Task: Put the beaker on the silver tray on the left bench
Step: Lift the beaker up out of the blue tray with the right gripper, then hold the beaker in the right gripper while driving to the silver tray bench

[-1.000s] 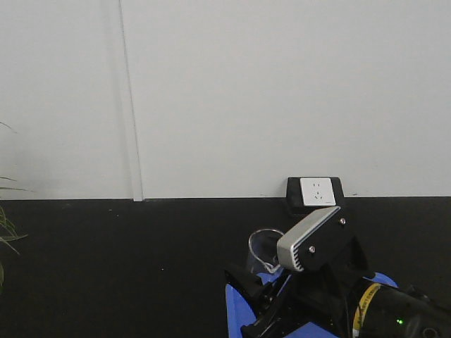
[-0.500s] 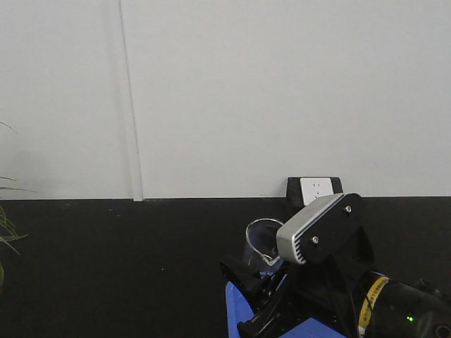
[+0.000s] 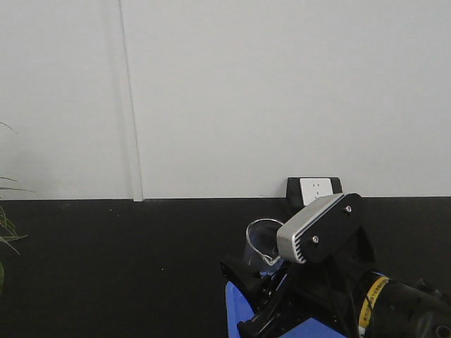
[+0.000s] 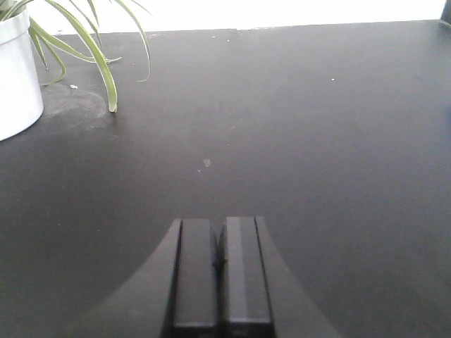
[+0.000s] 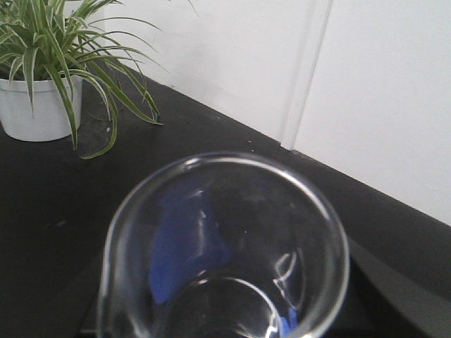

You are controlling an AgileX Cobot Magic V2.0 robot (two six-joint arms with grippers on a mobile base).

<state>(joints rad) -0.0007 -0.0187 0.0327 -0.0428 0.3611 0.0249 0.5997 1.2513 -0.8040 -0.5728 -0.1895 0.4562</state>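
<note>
my right pincer [image 3: 252, 276] is clamped on the beaker [image 3: 261, 239]. its black fingers hug the lower glass, and the spouted rim stands upright just ahead of my wrist camera housing [image 3: 318, 227]. only the front view shows what lies under that pincer: a blue tray [image 3: 232, 310], with a black socket box [image 3: 315, 190] behind it against the white wall. the right wrist view instead looks down into the beaker's open mouth, with blue showing through the glass. well ahead and to the left of the pincer it shows a potted spider plant [image 5: 42, 77] on the black bench top [image 5: 211, 127]. my left pincer [image 4: 220, 267] has its fingers pressed together on nothing. the bench top runs wide ahead of it to the far edge at the wall, and the plant's white pot [image 4: 15, 77] stands well off to its left.
</note>
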